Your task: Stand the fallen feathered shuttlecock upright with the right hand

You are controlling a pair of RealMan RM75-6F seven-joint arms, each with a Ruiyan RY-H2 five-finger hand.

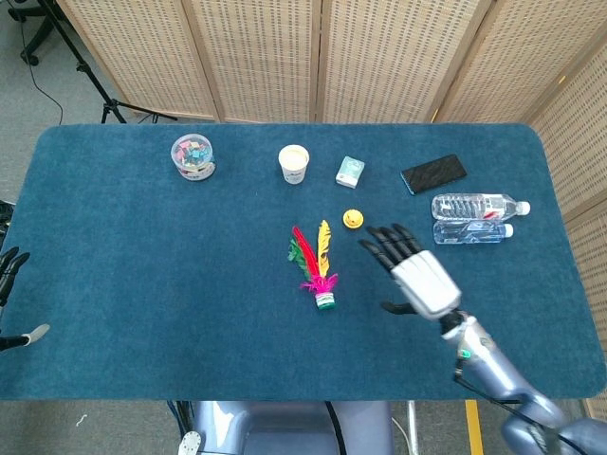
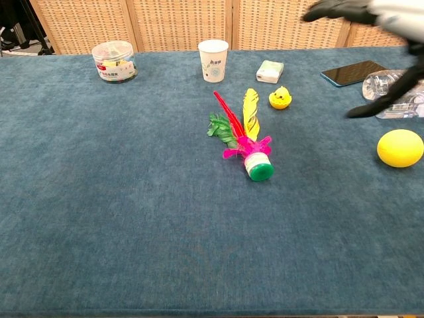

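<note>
The feathered shuttlecock [image 1: 318,266] [image 2: 243,136] lies on its side near the middle of the blue table, its green base toward the front and its red, yellow and green feathers pointing away. My right hand [image 1: 412,270] [image 2: 377,26] hovers above the table to the right of it, fingers spread, holding nothing. It hides the yellow ball in the head view. My left hand [image 1: 11,284] shows only as dark fingers at the left edge, above the table.
A yellow ball [image 2: 400,147] lies at the right. Two water bottles [image 1: 474,218], a black phone [image 1: 433,173], a small yellow duck [image 1: 353,219], a small box [image 1: 350,172], a paper cup [image 1: 294,163] and a clear tub [image 1: 193,156] sit along the back.
</note>
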